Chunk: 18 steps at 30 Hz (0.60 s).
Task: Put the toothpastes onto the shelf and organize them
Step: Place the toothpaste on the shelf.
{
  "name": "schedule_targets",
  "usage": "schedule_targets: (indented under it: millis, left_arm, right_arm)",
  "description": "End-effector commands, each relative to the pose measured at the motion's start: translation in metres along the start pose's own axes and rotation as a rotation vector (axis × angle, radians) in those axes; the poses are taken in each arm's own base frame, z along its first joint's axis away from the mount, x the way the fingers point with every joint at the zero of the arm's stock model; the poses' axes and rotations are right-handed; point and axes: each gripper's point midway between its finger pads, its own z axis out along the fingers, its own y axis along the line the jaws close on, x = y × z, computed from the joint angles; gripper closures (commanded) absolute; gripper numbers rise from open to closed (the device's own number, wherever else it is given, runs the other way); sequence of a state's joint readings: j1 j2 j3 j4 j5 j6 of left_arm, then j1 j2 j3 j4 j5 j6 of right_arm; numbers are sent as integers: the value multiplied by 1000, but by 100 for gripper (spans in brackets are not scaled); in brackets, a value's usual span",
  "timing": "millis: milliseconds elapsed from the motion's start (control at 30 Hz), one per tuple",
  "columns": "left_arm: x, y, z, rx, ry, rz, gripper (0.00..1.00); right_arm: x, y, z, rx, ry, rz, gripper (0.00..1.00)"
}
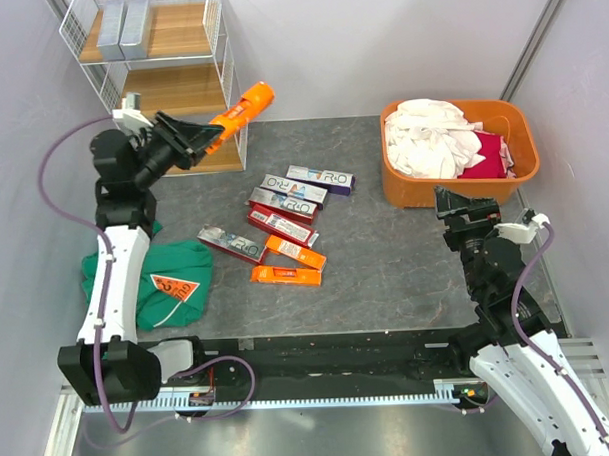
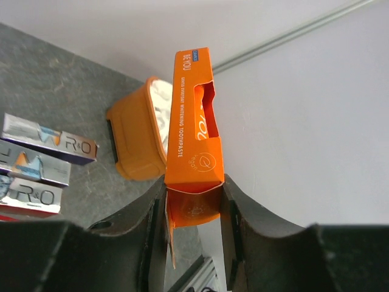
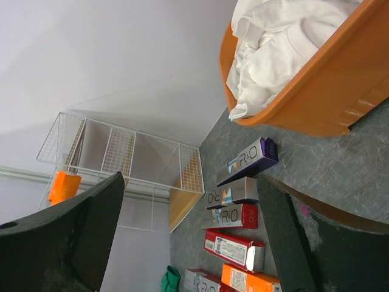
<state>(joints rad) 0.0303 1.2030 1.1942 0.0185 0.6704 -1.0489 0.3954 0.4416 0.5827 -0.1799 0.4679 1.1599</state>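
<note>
My left gripper (image 1: 203,134) is shut on one end of an orange toothpaste carton (image 1: 245,104), held in the air beside the right side of the white wire shelf (image 1: 215,61). In the left wrist view the carton (image 2: 191,115) stands up from between the jaws of the left gripper (image 2: 193,191), its bottom flap loose. Two silver-grey cartons (image 1: 124,30) lie on the shelf's top board. Several toothpastes (image 1: 284,225), red, orange and purple, lie on the grey table. My right gripper (image 1: 462,204) is open and empty by the tub; in its wrist view the right gripper (image 3: 189,179) frames the loose cartons (image 3: 234,216).
An orange tub (image 1: 511,121) of white and red laundry stands at the back right. A green cloth (image 1: 166,278) lies on the table beside the left arm. The shelf's middle board (image 1: 175,89) shows bare wood.
</note>
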Motion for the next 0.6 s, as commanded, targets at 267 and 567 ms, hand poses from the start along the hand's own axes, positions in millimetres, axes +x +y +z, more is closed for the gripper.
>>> schedule_targets:
  millis: [267, 567]
  left_arm:
    - [-58, -29, -58, 21, -97, 116, 89]
    - [-94, -27, -75, -17, -197, 123, 89]
  right_arm:
    - [6, -2, 4, 0, 17, -13, 2]
    - [8, -7, 5, 12, 16, -26, 2]
